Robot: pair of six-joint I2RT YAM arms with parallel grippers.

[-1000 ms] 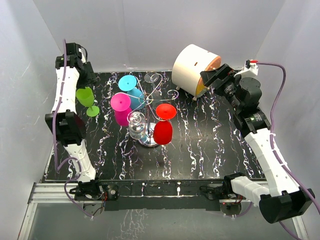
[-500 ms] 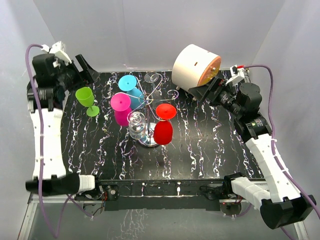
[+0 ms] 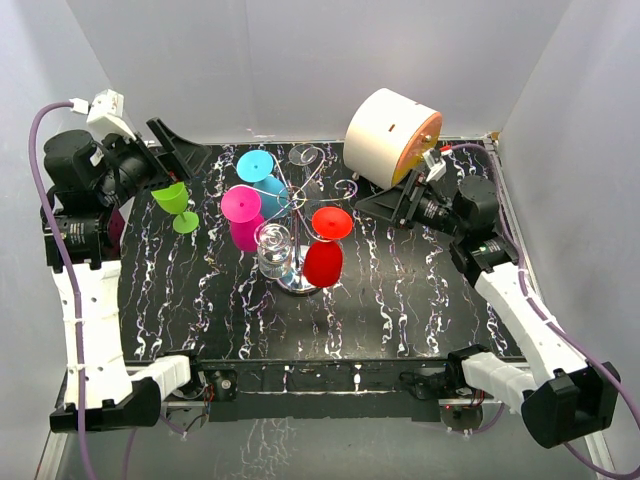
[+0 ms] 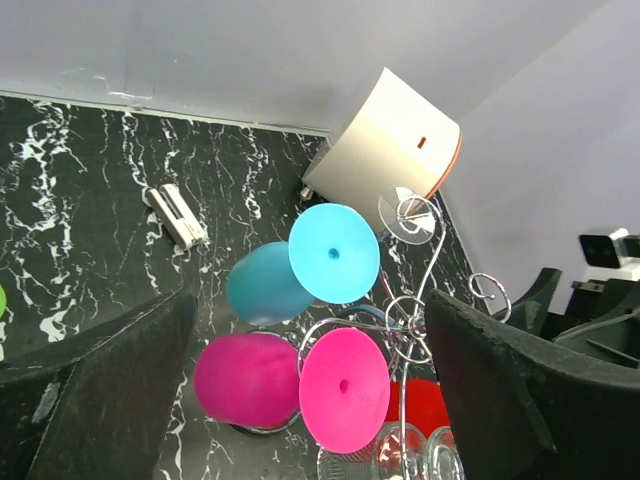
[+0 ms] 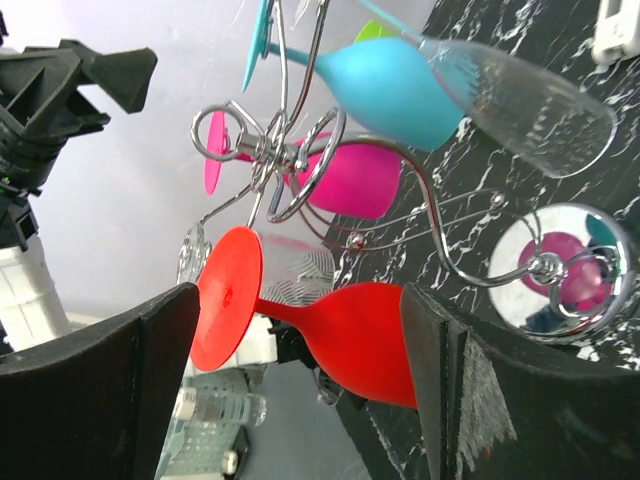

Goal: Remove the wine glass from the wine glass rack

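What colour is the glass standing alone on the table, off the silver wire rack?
Lime green; the wine glass shows best in the top external view.

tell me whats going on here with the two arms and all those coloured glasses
Two robot arms are unloading a wine glass rack at the middle of the table. A green glass already stands upright on the table at the left, off the rack. The cyan glass, magenta glass, red glass and a clear glass hang upside down on it. The left gripper and right gripper both have open, empty fingers, aimed at the rack from either side.
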